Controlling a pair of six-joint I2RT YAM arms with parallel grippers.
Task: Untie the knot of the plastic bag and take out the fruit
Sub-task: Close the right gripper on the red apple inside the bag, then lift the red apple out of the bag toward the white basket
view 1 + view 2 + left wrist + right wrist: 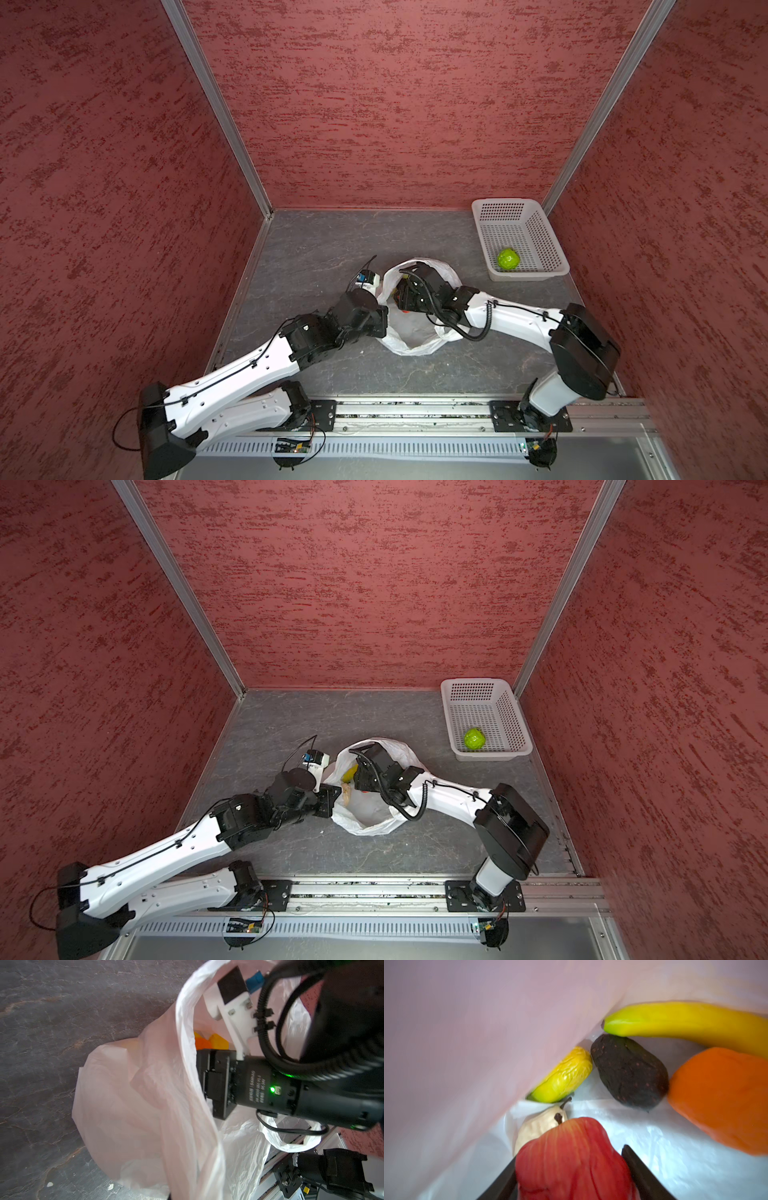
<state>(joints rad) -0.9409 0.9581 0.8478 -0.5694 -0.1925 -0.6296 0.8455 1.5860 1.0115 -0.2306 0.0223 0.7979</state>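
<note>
orange fruit (202, 1043) inside plastic bag (128, 1105)

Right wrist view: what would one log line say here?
left gripper: shut on thin white plastic bag; right gripper: shut on ribbed red apple inside bag

Both arms reach inward. The left gripper (332, 801) pinches the plastic bag (374, 823) rim; the right gripper (569, 1153) clamps a red apple (571, 1169).
</note>
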